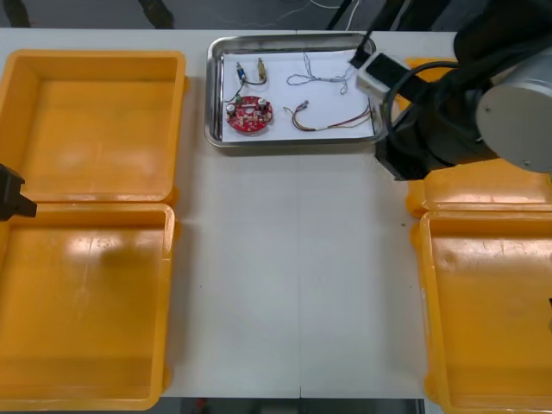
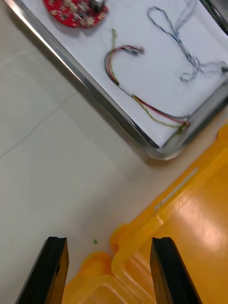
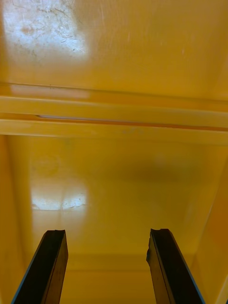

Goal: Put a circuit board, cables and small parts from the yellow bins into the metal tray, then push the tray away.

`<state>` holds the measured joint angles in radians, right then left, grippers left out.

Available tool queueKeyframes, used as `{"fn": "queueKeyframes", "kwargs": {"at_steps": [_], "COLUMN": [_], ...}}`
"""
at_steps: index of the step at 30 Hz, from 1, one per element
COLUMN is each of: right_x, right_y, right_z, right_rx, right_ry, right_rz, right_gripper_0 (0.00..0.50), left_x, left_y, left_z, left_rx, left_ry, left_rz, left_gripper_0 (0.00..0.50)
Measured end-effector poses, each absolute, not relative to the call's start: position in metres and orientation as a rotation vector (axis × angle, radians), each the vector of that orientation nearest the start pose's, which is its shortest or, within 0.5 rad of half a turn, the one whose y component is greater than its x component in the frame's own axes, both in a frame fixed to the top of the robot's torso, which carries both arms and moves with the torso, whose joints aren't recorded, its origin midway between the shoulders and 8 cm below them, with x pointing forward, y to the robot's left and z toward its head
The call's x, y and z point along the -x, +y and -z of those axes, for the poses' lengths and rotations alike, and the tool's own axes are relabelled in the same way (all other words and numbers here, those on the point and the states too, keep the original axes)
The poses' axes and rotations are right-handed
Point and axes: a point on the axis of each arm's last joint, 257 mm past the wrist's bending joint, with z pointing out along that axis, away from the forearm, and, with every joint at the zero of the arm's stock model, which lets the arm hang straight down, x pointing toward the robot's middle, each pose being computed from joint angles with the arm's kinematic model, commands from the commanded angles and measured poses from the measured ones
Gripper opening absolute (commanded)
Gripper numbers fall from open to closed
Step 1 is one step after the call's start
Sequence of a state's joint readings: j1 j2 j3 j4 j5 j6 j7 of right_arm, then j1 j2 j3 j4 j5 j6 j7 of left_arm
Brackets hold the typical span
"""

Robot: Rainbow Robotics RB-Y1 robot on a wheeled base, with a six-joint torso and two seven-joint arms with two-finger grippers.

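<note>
Light table (image 1: 293, 285) bears metal tray (image 1: 293, 141), long axis left-right.

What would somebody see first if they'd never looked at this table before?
The big yellow bins glow at both sides of the table. Next, the shiny metal tray at the far middle, holding a round red circuit board and thin cables. The right end effector hangs open near the tray's corner; the left end effector hangs open over a left bin.
</note>
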<state>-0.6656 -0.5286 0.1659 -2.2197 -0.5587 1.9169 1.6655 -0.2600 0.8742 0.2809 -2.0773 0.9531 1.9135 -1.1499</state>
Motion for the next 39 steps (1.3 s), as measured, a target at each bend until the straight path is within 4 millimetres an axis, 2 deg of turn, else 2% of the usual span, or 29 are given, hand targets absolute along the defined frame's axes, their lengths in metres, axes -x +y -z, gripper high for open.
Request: {"fn": "queueKeyframes", "kwargs": {"at_steps": [5, 11, 16, 21, 25, 31, 39], "right_x": [-0.461, -0.455, -0.441, -0.43, -0.417, -0.393, -0.385], "right_y": [-0.217, -0.269, -0.3, -0.34, -0.37, -0.398, -0.41], "right_z": [0.085, 0.092, 0.101, 0.108, 0.12, 0.147, 0.164], "right_rx": [0.781, 0.399, 0.327, 0.18, 0.094, 0.04, -0.009], "right_ry": [2.288, 2.398, 2.466, 2.526, 2.573, 2.65, 2.7], "right_rz": [0.228, 0.163, 0.101, 0.032, 0.04, 0.114, 0.115], "right_gripper_0": [0.5, 0.5, 0.5, 0.5, 0.5, 0.5, 0.5], "left_x": [-0.388, -0.388, -0.388, -0.388, -0.388, -0.388, -0.388], "left_y": [0.377, 0.377, 0.377, 0.378, 0.378, 0.378, 0.378], "left_z": [0.145, 0.145, 0.145, 0.145, 0.145, 0.145, 0.145], "left_rx": [0.143, 0.143, 0.143, 0.143, 0.143, 0.143, 0.143], "left_ry": [2.708, 2.708, 2.708, 2.708, 2.708, 2.708, 2.708], "left_rz": [0.051, 0.051, 0.051, 0.051, 0.051, 0.051, 0.051], "left_gripper_0": [0.5, 0.5, 0.5, 0.5, 0.5, 0.5, 0.5]}}
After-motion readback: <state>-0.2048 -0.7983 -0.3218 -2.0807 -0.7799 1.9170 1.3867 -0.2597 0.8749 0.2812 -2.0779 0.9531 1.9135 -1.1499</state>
